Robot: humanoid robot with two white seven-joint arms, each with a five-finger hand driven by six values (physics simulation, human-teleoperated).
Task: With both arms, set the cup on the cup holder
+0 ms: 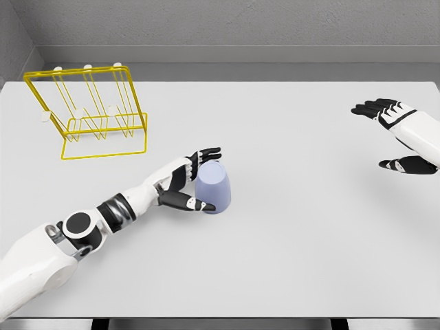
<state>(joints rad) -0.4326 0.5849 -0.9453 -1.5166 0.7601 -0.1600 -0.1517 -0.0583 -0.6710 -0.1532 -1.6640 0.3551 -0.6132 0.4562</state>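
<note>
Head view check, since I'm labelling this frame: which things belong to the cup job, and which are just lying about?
Belong to the job:
- cup, upside down, left hand around it
- yellow wire cup holder
- right hand, open, far right

Just lying about:
- nothing; only the table

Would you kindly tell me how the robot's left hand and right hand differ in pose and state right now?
The left hand sits near the table's middle, fingers and thumb still open around the pale lavender cup; the right hand is at the right edge, open and holding nothing. The left is nearer the yellow wire cup holder. Both have white backs and black fingers.
</note>
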